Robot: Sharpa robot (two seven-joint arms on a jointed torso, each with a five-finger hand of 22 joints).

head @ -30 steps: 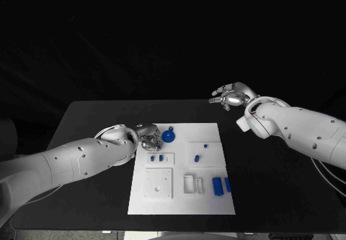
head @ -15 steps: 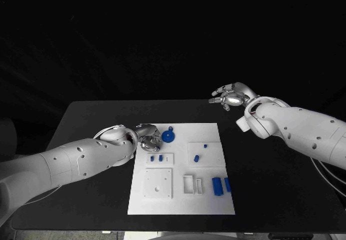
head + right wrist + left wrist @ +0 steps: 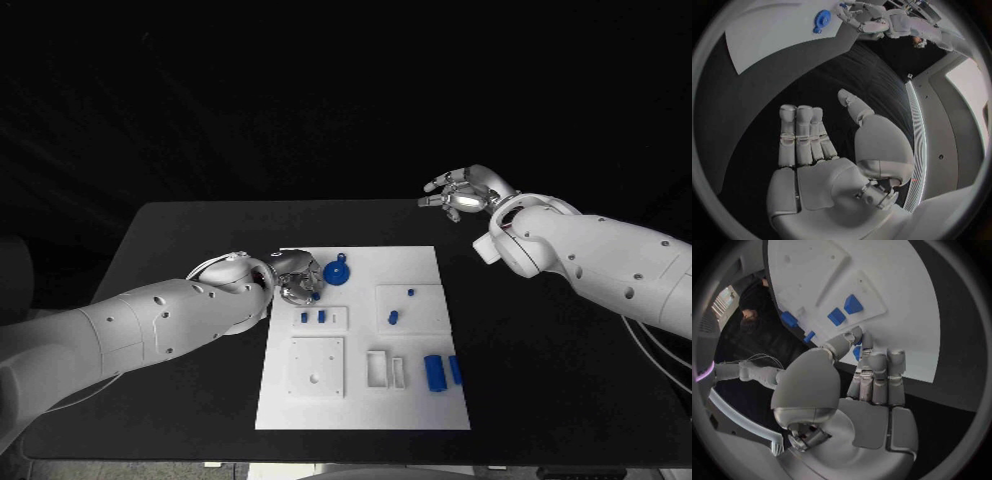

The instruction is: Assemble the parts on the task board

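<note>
The left hand (image 3: 296, 275) has been opened slightly near the round blue part (image 3: 338, 271), apparently still unheld; the right hand (image 3: 464, 193) is kept open, idle

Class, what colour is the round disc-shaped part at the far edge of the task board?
Blue. The round part shows best in the head view, beside the left hand.

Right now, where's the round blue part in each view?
Head view: round blue part at the task board's far edge, beside the left hand.
Left wrist view: not identifiable.
Right wrist view: round blue part on the board, near the left hand.
Shared landmark: the task board.
</note>
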